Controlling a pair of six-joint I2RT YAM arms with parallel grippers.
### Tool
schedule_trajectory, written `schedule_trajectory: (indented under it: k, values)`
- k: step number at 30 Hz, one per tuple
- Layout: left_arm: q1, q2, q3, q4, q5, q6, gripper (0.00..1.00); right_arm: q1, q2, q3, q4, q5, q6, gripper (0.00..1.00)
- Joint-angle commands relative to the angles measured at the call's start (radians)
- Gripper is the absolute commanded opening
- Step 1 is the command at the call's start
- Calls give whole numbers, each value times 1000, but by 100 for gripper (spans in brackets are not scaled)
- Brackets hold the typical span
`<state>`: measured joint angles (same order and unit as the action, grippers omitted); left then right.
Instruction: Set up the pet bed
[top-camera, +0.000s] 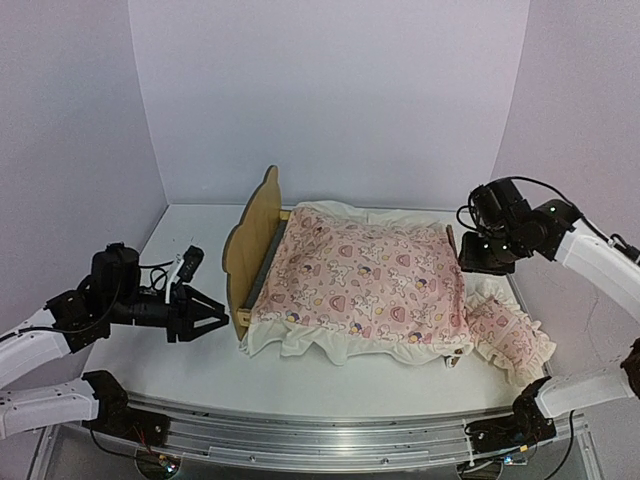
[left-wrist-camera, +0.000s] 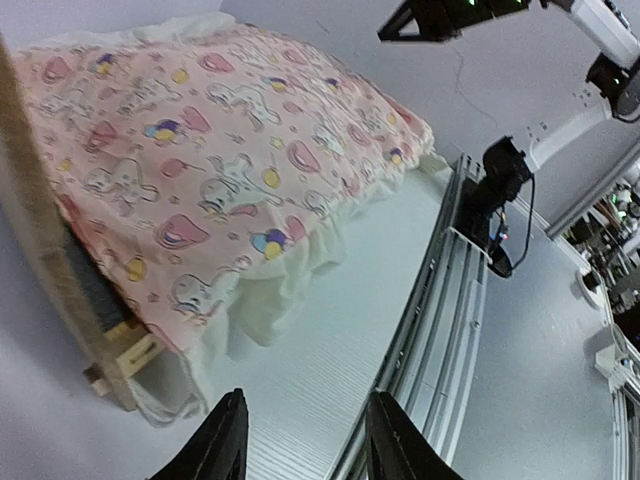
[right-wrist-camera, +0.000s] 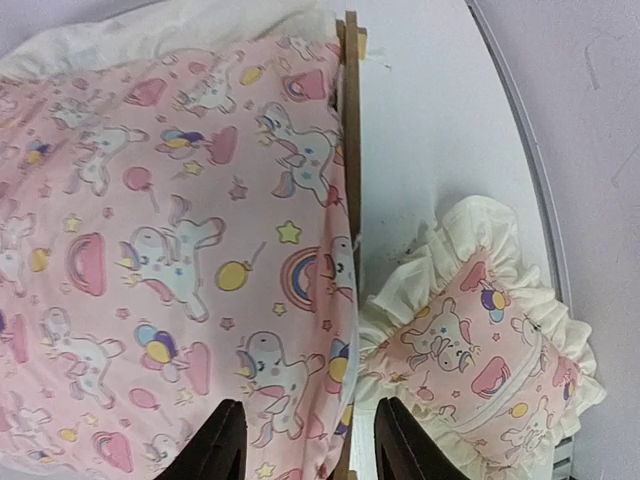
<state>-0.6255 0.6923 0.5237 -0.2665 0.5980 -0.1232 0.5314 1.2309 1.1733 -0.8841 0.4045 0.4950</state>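
The pet bed (top-camera: 262, 235) stands mid-table, its pale-wood ear-shaped headboard at the left. A pink print quilt (top-camera: 365, 280) is spread over it, its cream edge hanging over the near side. A ruffled pink pillow (top-camera: 510, 335) lies on the table beside the foot end. My left gripper (top-camera: 205, 318) is open and empty, raised beside the bed's near headboard corner (left-wrist-camera: 125, 355), apart from it. My right gripper (top-camera: 472, 260) hangs open above the foot end. In its wrist view the right gripper (right-wrist-camera: 315, 445) straddles the quilt (right-wrist-camera: 170, 230), the foot rail (right-wrist-camera: 350, 130) and the pillow (right-wrist-camera: 480, 360), holding nothing.
A metal rail (top-camera: 330, 430) runs along the table's near edge, close to my left gripper (left-wrist-camera: 305, 440) on the right (left-wrist-camera: 440, 300). White walls close in the back and both sides. Bare tabletop (top-camera: 330, 375) lies between the bed and the rail.
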Motion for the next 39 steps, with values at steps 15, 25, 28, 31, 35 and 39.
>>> schedule_trajectory:
  k: [15,25,28,31,35,39]
  values:
    - [-252,432,-85,345,-490,-155,45,476,154,-59,714,-274,-160,44]
    - [-252,534,-125,455,-519,-177,43,519,248,-12,776,-448,-249,45]
    - [-252,551,-128,502,-508,-155,26,524,262,-33,825,-487,-250,44]
    - [-252,543,-106,481,-454,-142,3,536,270,-65,869,-501,-241,44]
    - [-252,493,-36,369,-344,-148,0,573,290,-93,912,-499,-239,44]
    - [-252,426,72,230,-295,-156,0,634,331,-102,919,-511,-252,44]
